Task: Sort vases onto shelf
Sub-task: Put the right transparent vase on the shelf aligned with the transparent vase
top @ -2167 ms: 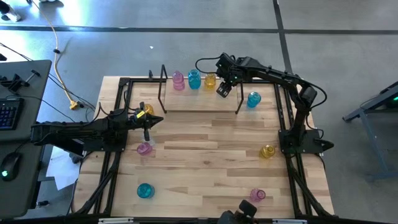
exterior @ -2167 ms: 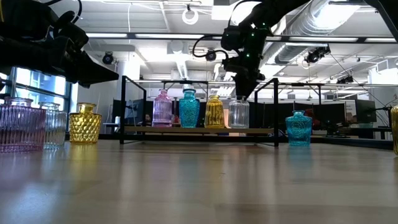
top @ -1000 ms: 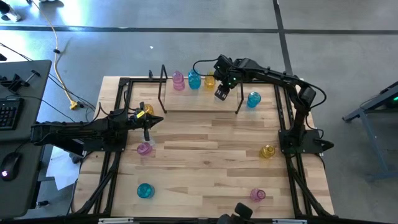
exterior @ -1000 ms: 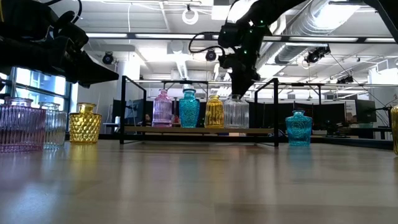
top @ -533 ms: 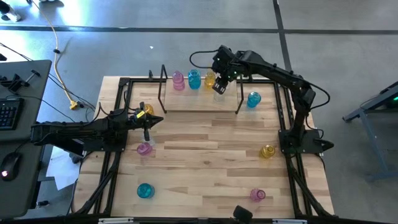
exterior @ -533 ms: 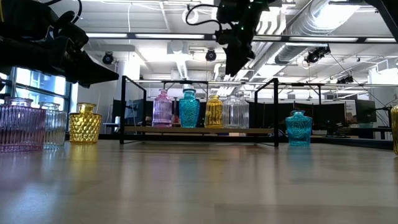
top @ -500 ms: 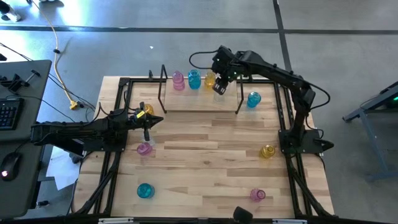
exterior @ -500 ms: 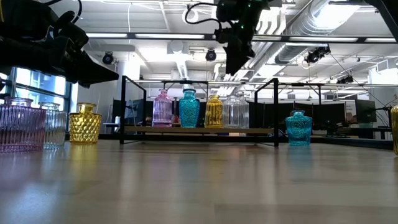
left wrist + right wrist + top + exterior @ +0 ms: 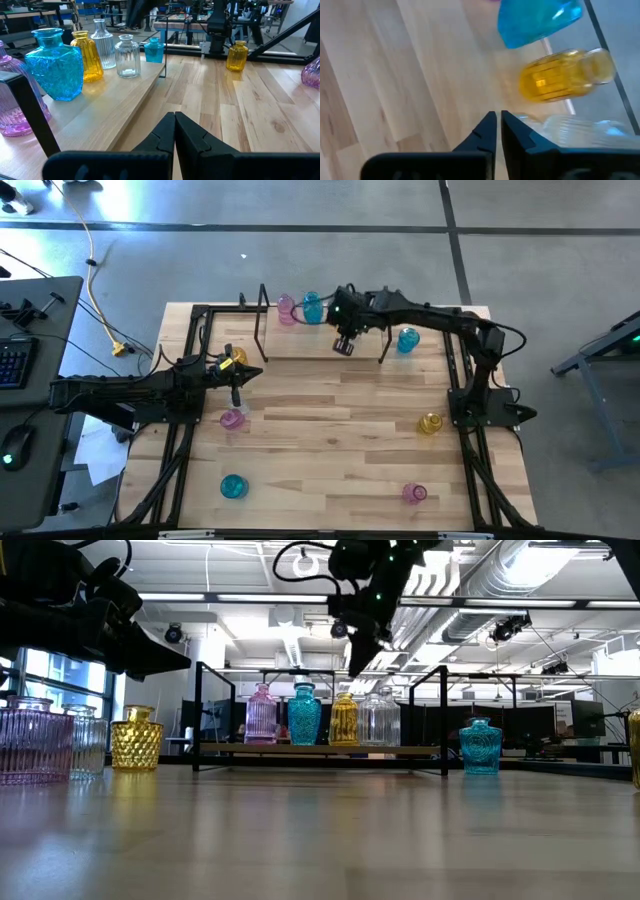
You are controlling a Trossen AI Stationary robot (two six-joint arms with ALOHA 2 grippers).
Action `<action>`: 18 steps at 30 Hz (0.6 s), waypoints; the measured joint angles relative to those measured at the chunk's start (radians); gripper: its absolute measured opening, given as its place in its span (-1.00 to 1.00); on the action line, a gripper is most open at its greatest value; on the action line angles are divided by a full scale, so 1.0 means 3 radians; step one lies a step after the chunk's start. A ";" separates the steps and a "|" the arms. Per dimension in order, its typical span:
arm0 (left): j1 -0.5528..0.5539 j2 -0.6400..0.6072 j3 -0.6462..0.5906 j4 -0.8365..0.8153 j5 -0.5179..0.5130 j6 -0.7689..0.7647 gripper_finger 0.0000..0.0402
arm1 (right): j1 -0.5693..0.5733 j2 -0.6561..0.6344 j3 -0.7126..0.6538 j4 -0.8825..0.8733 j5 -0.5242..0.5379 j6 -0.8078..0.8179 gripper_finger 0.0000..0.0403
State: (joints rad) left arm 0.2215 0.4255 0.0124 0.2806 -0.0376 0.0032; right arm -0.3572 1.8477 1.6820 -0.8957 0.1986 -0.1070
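Table [image 9: 330, 410] pale wood planks | shelf [image 9: 320, 748] thin black frame, far edge: pink, teal, yellow, clear ribbed glass vases [image 9: 303, 715] in row | R gripper [image 9: 343, 346] above shelf, fingers pressed together, empty | L gripper [image 9: 240, 385] pressed together, idle mid-left | next: teal vase [image 9: 407, 339] by shelf end; grip narrow neck, glass slick.

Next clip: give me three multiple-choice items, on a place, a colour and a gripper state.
1. The right gripper is: A above the shelf; B on the tabletop; C unseen.
2. Between the pink vase and yellow vase stands: A clear; B teal; C another pink.
3. Right gripper's jaws: A wide open; B shut on a vase; C shut, empty.
1 A, it hangs over the shelf; 2 B, the teal vase is there; 3 C, fingers meet with nothing between.
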 joint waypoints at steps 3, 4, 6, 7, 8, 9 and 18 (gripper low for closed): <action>0.0000 -0.0001 0.0000 0.0001 0.0000 -0.0001 -1.00 | 0.0082 -0.0096 -0.0362 0.0409 0.0079 0.0073 -0.94; 0.0001 -0.0001 0.0000 0.0001 0.0000 -0.0001 -1.00 | 0.0112 -0.0139 -0.0483 0.0525 0.0138 0.0120 -0.96; 0.0001 -0.0001 0.0000 0.0002 0.0000 0.0000 -1.00 | 0.0164 -0.0206 -0.0691 0.0724 0.0226 0.0242 -0.99; 0.0001 -0.0001 0.0000 0.0001 0.0000 -0.0001 -1.00 | 0.0191 -0.0236 -0.0785 0.0808 0.0276 0.0329 -0.99; 0.0001 -0.0001 0.0000 0.0000 0.0000 -0.0001 -1.00 | 0.0220 -0.0250 -0.0864 0.0877 0.0330 0.0405 -0.99; 0.0001 -0.0001 0.0000 0.0001 0.0000 -0.0001 -1.00 | 0.0249 -0.0253 -0.0928 0.0938 0.0387 0.0453 -0.98; 0.0001 -0.0001 0.0000 0.0001 0.0000 -0.0001 -1.00 | 0.0285 -0.0229 -0.1312 0.1506 0.0735 0.0619 -1.00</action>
State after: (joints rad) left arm 0.2218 0.4252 0.0124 0.2810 -0.0376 0.0029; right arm -0.2718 1.7790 1.2884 -0.4438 0.4191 0.0788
